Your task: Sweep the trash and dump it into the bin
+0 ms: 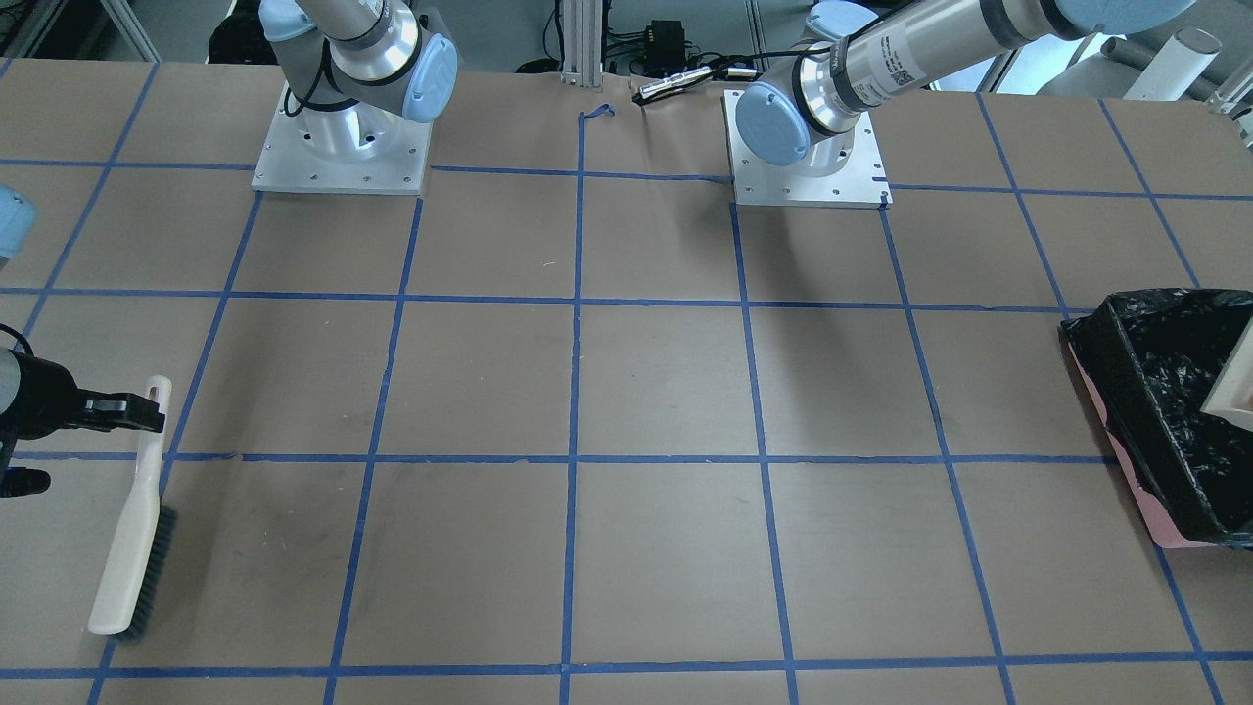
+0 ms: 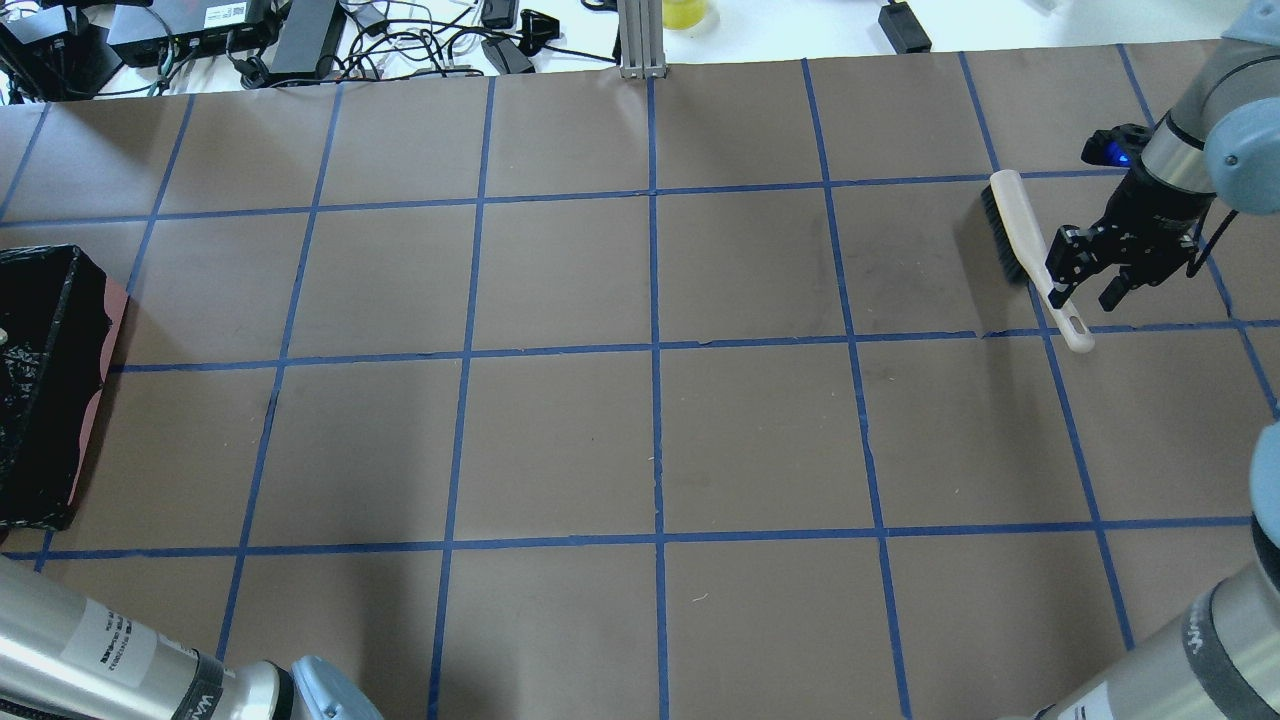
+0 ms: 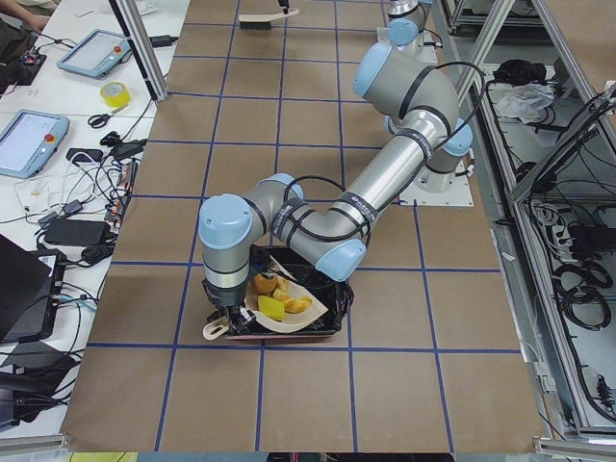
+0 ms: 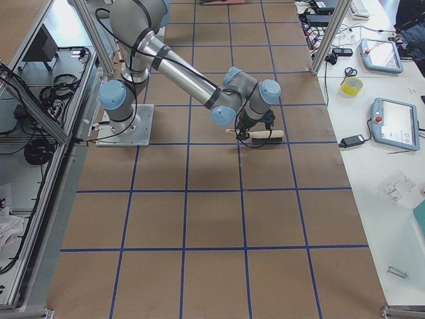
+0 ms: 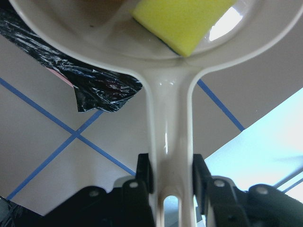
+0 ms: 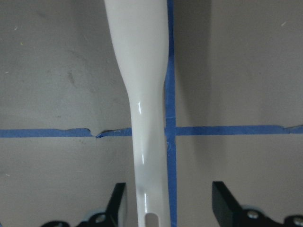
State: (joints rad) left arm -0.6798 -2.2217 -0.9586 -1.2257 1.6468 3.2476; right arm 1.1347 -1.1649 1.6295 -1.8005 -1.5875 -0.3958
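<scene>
My left gripper (image 5: 171,168) is shut on the handle of the beige dustpan (image 5: 168,118), held over the pink bin (image 3: 335,300) with its black liner. The trash (image 3: 277,293) lies in the pan: a golden-brown lump, peel scraps and the yellow-green sponge wedge (image 5: 184,21). The bin also shows at the table's edge in the overhead view (image 2: 40,400) and the front view (image 1: 1145,392). My right gripper (image 2: 1085,298) is open, its jaws astride the handle of a white brush (image 2: 1015,225) that lies on the table. In the right wrist view the handle (image 6: 144,118) sits near one jaw.
The brown table (image 2: 650,440) carries a grid of blue tape. The two arm bases (image 1: 343,157) (image 1: 808,171) stand at the robot's side. Cables and boxes (image 2: 300,40) lie beyond the far edge.
</scene>
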